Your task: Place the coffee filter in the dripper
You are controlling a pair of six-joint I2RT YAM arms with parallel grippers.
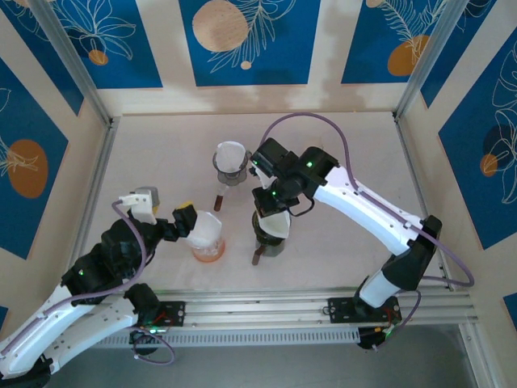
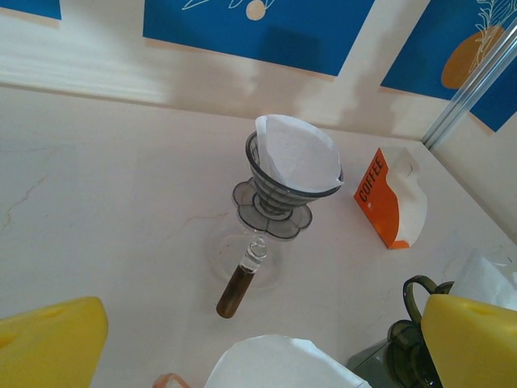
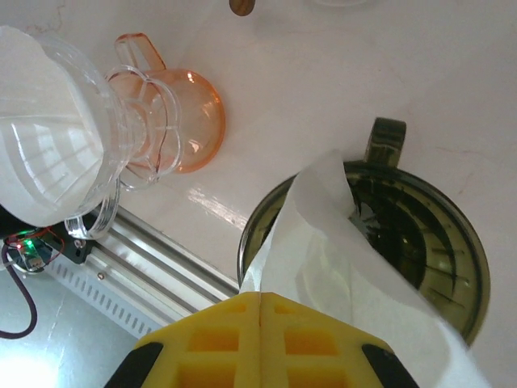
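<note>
**Filter held over the dark dripper**

The right gripper [image 3: 260, 301] is seen with its yellow fingers [image 3: 210, 339] pressed together on one edge of a white paper filter [image 3: 323, 242]. The filter is held partly folded and hangs over the rim and bowl of the dark green dripper [image 3: 452, 242]. It is not seated flat inside the dripper, and whether paper and rim touch cannot be told. In the top view the dark green dripper [image 1: 265, 242] is found near the middle of the worktop's [image 1: 339, 145] near edge, directly beneath the right gripper [image 1: 271, 206] and the paper filter [image 1: 276, 225].

Just to its left an orange dripper [image 1: 208, 249] is stood, with a second filter [image 3: 40, 145] already lining its clear cone. The left gripper [image 1: 187, 220] is held just beside this dripper. Its jaws are spread wide, nothing is gripped, and the top of the second filter [image 2: 283, 364] is seen low between its fingers [image 2: 48, 339].

Toward the far edge a grey dripper [image 2: 275, 194] is set on a glass stand with a wooden handle [image 2: 236, 291], and a third filter [image 2: 299, 149] sits in it. An orange box [image 2: 388, 198] marked COFFEE is stood to its right.
</note>
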